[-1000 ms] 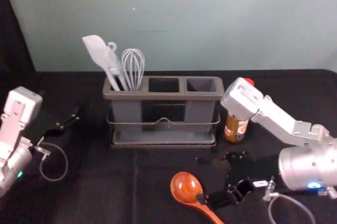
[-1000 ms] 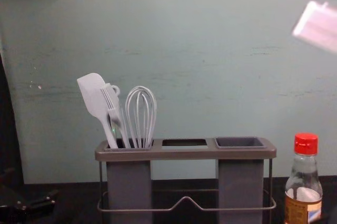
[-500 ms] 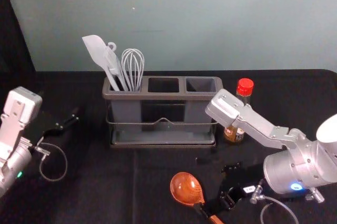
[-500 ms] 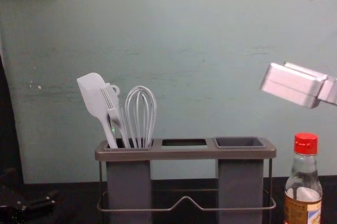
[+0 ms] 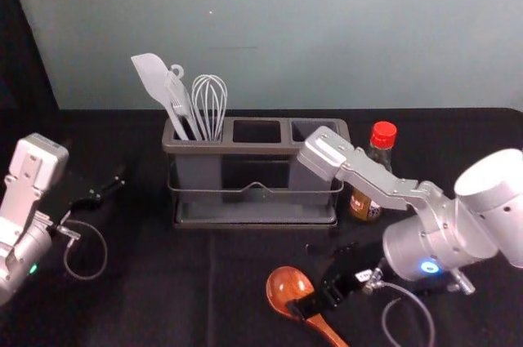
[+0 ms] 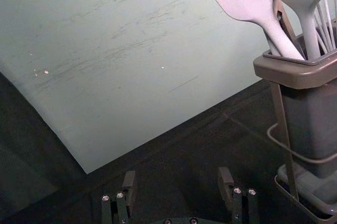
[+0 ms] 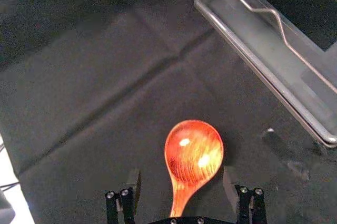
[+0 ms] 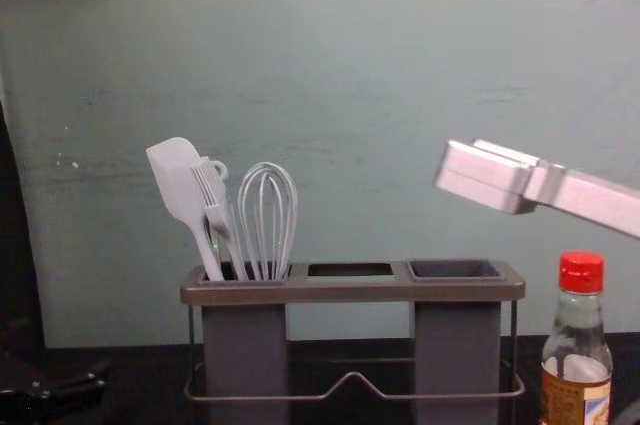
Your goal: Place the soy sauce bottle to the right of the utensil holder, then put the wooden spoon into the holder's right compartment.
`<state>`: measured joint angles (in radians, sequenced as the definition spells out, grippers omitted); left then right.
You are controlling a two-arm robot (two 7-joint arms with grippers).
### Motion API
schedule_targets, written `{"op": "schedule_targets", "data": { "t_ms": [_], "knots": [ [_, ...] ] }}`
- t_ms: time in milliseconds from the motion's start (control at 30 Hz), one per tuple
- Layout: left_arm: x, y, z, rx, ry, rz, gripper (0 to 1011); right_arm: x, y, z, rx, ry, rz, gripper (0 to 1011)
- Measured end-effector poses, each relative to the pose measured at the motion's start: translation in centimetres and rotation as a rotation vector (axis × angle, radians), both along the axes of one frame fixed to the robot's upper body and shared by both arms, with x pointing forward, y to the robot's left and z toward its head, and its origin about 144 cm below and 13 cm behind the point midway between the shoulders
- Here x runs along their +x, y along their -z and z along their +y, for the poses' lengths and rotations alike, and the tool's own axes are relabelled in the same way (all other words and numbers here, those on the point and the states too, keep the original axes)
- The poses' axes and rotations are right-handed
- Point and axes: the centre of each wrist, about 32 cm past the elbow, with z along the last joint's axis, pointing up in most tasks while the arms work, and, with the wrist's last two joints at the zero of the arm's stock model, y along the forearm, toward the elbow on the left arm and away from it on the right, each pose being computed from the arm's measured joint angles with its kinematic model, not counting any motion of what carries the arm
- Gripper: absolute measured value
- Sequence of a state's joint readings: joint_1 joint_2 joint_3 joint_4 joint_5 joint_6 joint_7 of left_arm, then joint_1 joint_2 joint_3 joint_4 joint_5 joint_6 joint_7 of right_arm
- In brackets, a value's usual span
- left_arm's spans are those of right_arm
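Observation:
In the head view my right gripper hovers over the wooden spoon, which lies in front of the utensil holder. From the right wrist view, the right gripper is open, its two fingers on either side of the spoon's neck. The soy sauce bottle stands upright just right of the holder; the chest view shows its red cap. My left gripper is parked at the left, and the left wrist view shows this gripper open with nothing between its fingers.
A spatula, a brush and a whisk stand in the holder's left compartment. Its middle opening and right compartment are beside them. The right arm's silver link passes in front of the bottle and the holder's right end.
The right arm has swung left and its gripper has turned over the spoon, uncovering the bottle's red cap in the head view. The left arm, bottle and holder stay put.

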<state>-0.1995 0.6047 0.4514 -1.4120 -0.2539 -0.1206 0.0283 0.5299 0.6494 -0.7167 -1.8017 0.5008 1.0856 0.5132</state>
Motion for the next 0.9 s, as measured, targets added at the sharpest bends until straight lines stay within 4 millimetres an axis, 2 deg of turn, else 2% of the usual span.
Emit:
{"op": "schedule_targets", "data": {
  "t_ms": [233,900],
  "knots": [
    [0.0,0.0,0.0,0.0,0.0,0.0,1012,0.9,0.7,1.0,0.003,0.011,0.02,1003],
    [0.0,0.0,0.0,0.0,0.0,0.0,1011,2.4,2.8,2.1,-0.044,0.044,0.056,1002]
  ]
}}
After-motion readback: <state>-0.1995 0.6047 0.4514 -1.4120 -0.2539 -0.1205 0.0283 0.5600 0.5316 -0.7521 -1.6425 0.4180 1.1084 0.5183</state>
